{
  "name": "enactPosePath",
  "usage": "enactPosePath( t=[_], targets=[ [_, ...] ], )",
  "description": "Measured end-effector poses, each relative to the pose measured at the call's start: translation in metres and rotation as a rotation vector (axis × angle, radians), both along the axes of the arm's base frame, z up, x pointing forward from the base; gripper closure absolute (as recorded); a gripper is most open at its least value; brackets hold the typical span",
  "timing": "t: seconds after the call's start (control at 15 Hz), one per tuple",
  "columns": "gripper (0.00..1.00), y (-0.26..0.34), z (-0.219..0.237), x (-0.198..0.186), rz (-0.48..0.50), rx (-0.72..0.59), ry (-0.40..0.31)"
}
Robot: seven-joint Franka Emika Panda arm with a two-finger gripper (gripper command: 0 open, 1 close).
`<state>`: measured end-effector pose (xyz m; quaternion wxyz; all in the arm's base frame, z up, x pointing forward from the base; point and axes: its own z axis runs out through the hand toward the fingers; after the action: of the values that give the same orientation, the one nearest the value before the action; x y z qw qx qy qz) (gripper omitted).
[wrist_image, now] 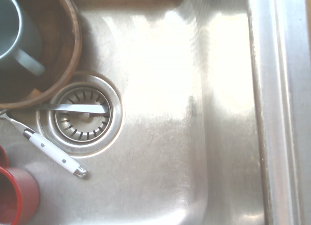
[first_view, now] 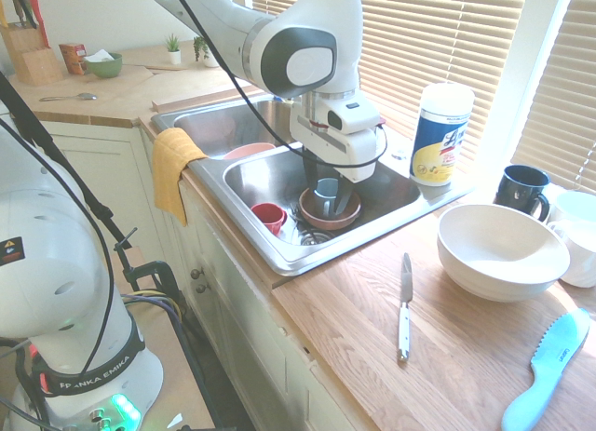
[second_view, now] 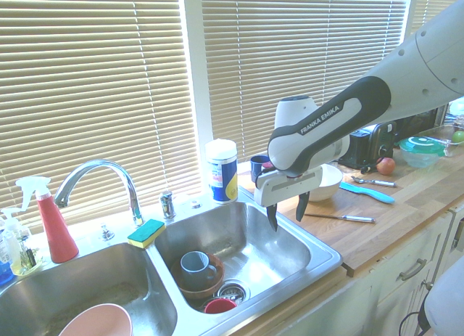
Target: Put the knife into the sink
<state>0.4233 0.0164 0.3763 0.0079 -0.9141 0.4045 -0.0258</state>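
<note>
The gripper [second_view: 288,212] hangs over the right basin of the sink [first_view: 307,259], pointing straight down with its two dark fingers spread wide and nothing between them. The knife [first_view: 404,307] lies flat on the wooden surface [first_view: 447,356], well apart from the gripper, between the sink's rim and the white bowl [first_view: 501,249], its blade toward the sink and its white handle toward the surface's front edge. To do the step well, I judge the arm should lift clear of the basin, travel over the rim, and come down on the handle with the fingers set across it, since a thin knife lying flat gives little to pinch and the blade may slip. A light-blue serrated knife [first_view: 548,368] lies nearby and should be left alone. The surface is warm butcher-block wood; it also carries a dark mug [first_view: 522,190], while a wipes canister [first_view: 440,133] stands on the sink's steel rim. The basin already holds a brown bowl [second_view: 196,281] with a grey cup [second_view: 195,265], a red cup [first_view: 268,216] and some cutlery [wrist_image: 53,154] by the drain [wrist_image: 83,117]. Closed blinds [second_view: 101,82] back the bright kitchen.
</note>
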Motion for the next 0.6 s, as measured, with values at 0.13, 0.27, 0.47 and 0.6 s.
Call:
enactPosePath(
  t=[0.13,0.27,0.47,0.6],
  targets=[
    [0.00,0.000,-0.001,0.000,0.001,0.000,0.002],
    [0.00,-0.002,0.003,0.000,0.061,-0.001,0.001],
    [0.00,-0.024,0.024,-0.015,0.252,0.002,0.040],
    [0.00,-0.053,0.039,-0.031,0.365,0.007,0.071]
  ],
)
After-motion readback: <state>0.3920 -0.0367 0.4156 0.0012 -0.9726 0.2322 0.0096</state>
